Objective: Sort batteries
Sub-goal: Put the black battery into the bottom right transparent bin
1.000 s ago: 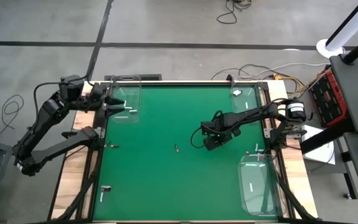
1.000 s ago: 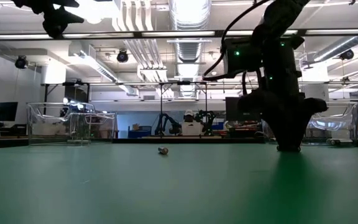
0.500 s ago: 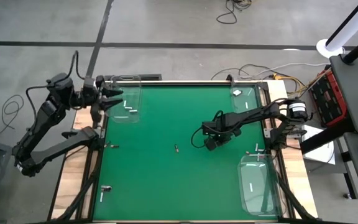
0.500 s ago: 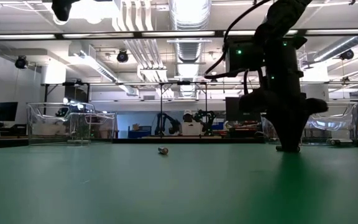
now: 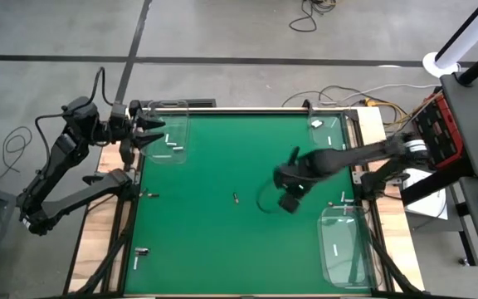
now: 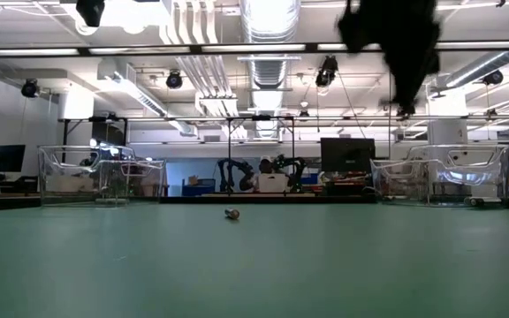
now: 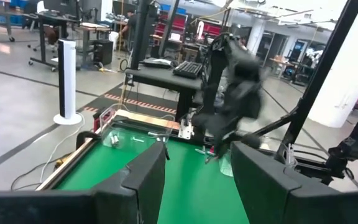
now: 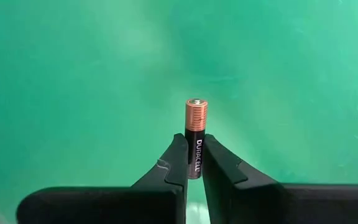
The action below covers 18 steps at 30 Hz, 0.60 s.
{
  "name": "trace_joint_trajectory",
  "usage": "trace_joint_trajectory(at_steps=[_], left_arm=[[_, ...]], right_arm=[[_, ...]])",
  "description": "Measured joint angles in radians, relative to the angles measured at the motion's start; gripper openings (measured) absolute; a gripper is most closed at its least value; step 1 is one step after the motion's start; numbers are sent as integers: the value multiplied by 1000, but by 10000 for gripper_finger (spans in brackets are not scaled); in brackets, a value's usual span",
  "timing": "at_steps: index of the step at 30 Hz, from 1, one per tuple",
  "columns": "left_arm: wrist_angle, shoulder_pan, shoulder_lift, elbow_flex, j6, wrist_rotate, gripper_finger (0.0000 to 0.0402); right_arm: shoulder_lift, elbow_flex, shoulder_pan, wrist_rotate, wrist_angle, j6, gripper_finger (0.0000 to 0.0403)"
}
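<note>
The right arm is being stretched from the table's right edge out over the green mat (image 5: 206, 241), its right gripper (image 8: 192, 163) raised clear of the surface. A black-and-copper battery (image 8: 196, 134) is being pinched between its fingers (image 8: 174, 163). The left gripper (image 5: 148, 133), jaws spread, is being held at the clear tray (image 5: 170, 156) in the far left corner.

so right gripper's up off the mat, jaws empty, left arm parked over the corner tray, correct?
Not empty. The right wrist view shows the right gripper shut on a copper-topped battery above the green mat. The rest holds: the low view shows it raised clear of the mat, and the high view has the left gripper open over the clear tray at the mat's corner.
</note>
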Motion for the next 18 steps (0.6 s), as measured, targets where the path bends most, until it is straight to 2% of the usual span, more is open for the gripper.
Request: trace_joint_trajectory(at_steps=[5, 10, 18], left_arm=[[0, 0, 3, 0, 21, 28, 164], [0, 0, 23, -1, 45, 26, 164], [5, 0, 74, -2, 43, 19, 164]], right_arm=[[-56, 62, 236, 8, -62, 84, 19], [-52, 62, 473, 2, -112, 205, 18], [-10, 29, 700, 3, -213, 385, 18]])
